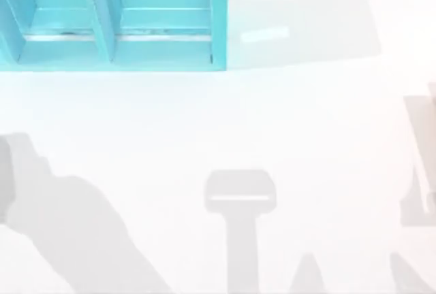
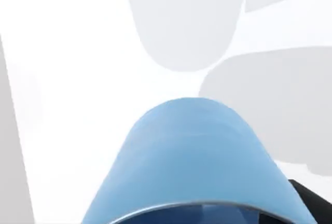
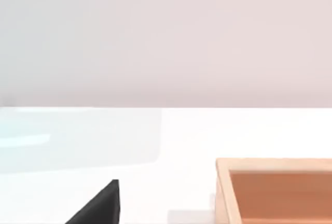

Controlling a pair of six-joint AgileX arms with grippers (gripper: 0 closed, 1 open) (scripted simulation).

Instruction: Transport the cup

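A large pale cyan shelf unit (image 1: 116,22) with upright dividers stands at the far left corner of the white table (image 1: 306,124), cut off by the top view's left and upper edges. Right of the shelf and in front of it, the tabletop lies bare, crossed by soft grey shadows.

In the left wrist view, the small round medium-blue cup (image 2: 199,167) sits close under the camera, its rim cut off; whether the left gripper grasps it cannot be told.

In the right wrist view, a black fingertip (image 3: 101,206) pokes in, and an orange-brown box (image 3: 275,190) rests on the table, partly cut off. The right gripper's state cannot be told.
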